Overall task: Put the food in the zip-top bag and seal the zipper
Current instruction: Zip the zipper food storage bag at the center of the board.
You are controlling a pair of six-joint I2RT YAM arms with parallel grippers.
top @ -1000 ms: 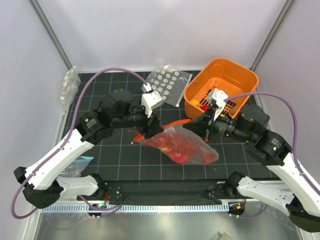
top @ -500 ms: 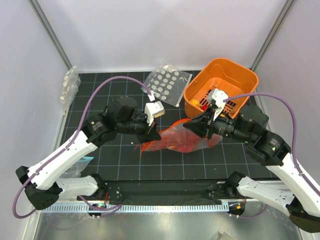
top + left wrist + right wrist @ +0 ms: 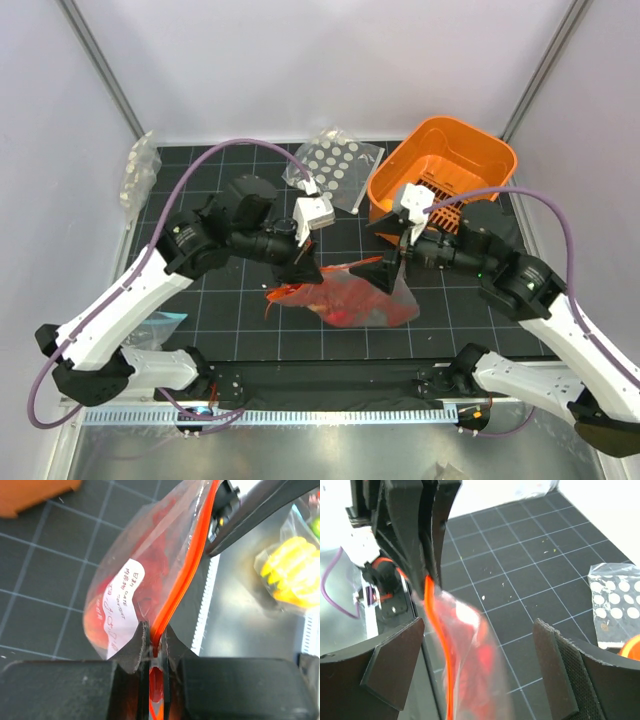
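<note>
At centre bench [image 3: 450, 315], the zip-top bag [image 3: 372, 298] is stretched between the two arms, with its mouth edge turned upward. Left tool [image 3: 155, 630]: jaws pressed together on the zipper [image 3: 186, 577], gripping the orange-red strip close to one end of the bag. A short length of strip runs back between the fingers toward the wrist. From this grip the strip runs in a gentle curve to the far end of the bag, where a dark finger of the other arm stands just beside it.

Right tool [image 3: 478, 622]: jaws spread wide, one finger on each side of the bag, with the zipper passing through the gap between them. Neither pad visibly presses on the plastic.

The food [image 3: 152, 572] shows as a red mass through the clear wall of the bag, beside a white label [image 3: 122, 607] bearing handwriting. Whether the lower edge of the bag rests on the bench cannot be told.

Behind the right arm stands an orange slotted basket [image 3: 482, 148]. A clear bag printed with white discs [image 3: 333, 163] lies near the back of the bench, and another clear bag [image 3: 138, 172] lies at the far left corner. A yellow toy in clear wrapping [image 3: 290, 575] lies off the mat, on the metal surface nearer the right arm.
</note>
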